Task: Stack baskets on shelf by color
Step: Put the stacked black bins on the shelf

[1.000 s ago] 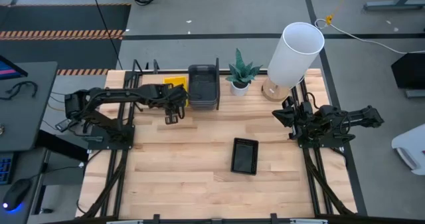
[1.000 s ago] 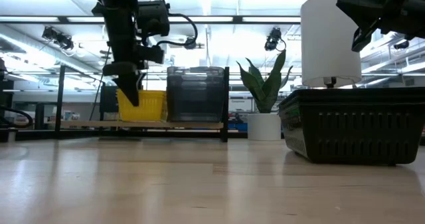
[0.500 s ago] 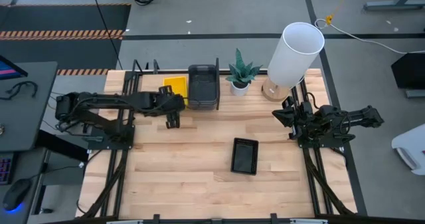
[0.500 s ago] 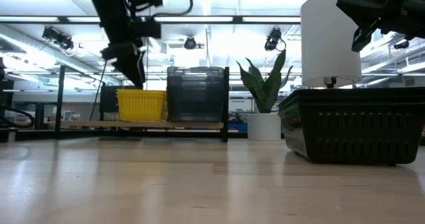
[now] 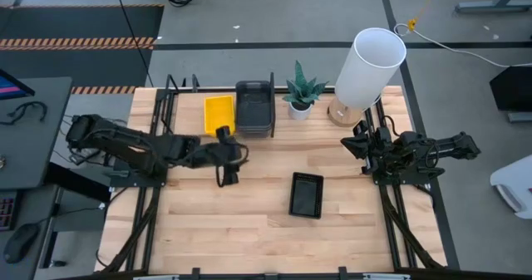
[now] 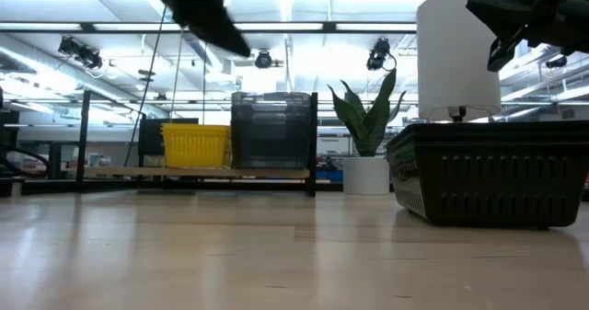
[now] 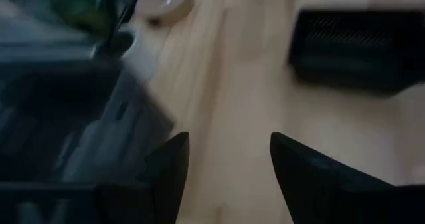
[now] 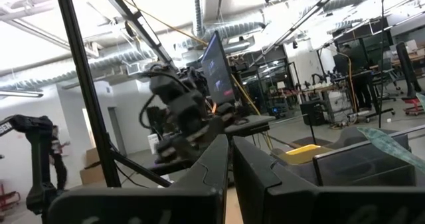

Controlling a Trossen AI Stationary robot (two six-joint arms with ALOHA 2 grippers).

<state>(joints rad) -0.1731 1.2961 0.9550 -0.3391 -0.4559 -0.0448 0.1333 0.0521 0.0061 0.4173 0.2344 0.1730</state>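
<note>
A yellow basket [image 5: 219, 114] and a stack of dark grey baskets [image 5: 254, 108] sit side by side on the wooden shelf [image 5: 184, 105] at the table's far edge; the low view shows the yellow basket [image 6: 195, 146] and the grey stack [image 6: 271, 131] on the shelf board [image 6: 138, 172]. One black slatted basket [image 5: 306, 194] lies flat on the table, near the middle. My left gripper [image 5: 225, 177] hangs open above the table between shelf and black basket [image 7: 355, 48], holding nothing. My right gripper [image 5: 359, 144] waits shut at the right side.
A white plant pot [image 5: 299, 108] stands right of the shelf, and a large white cylinder lamp [image 5: 370, 64] stands at the far right corner. Bare wood stretches along the near half of the table [image 5: 249, 238].
My left gripper has drawn back from the yellow basket on the shelf, moving toward the near edge and to the right, toward the black basket, rising out of the low view. The yellow basket stays on the shelf.
</note>
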